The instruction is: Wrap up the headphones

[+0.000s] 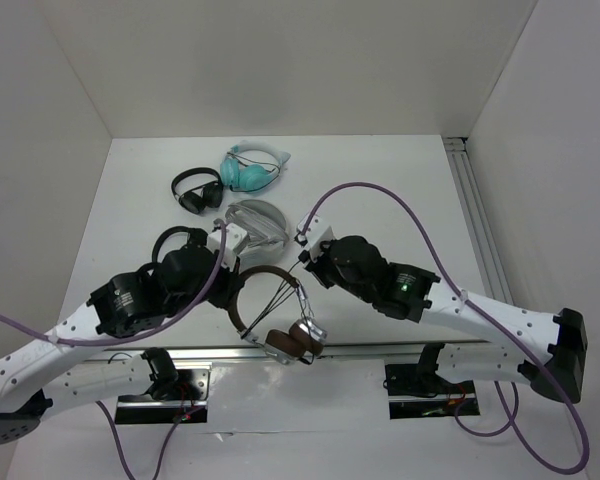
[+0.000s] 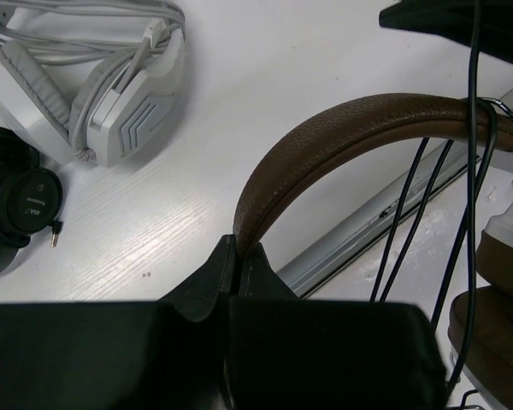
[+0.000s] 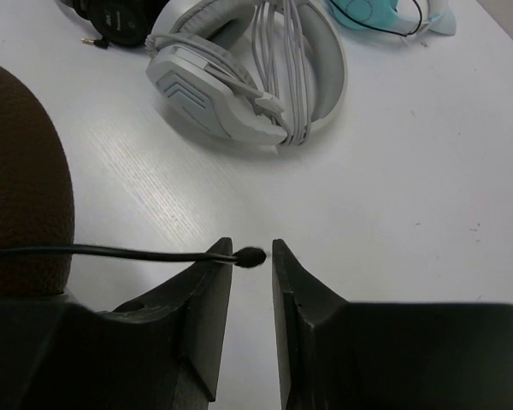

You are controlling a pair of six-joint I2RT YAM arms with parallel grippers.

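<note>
While the headphones (image 1: 276, 318) are held up over the near part of the desk (image 1: 380, 190), at about 6 o'clock from its middle, their headband (image 2: 359, 120) is curving round at 11 o'clock of the earcups (image 1: 295, 340), which are hanging near the rail (image 1: 380, 350). The left gripper (image 2: 237, 256) is gripping the headband with its jaws closed tight on the band's upper left side. The thin cable (image 3: 111, 251) is running from the headband side to the right gripper (image 3: 251, 249), at 1 o'clock of the earcups. Its jaws are standing only narrowly apart, and the cable's tip is sitting in the gap against one finger, not visibly pinched. At 12 o'clock of the headphones a white headset (image 3: 239, 77) is lying on the desk. Farther out, a teal pair (image 1: 250, 170) is resting at 12 o'clock and a black pair (image 1: 197, 188) at 11 o'clock.
</note>
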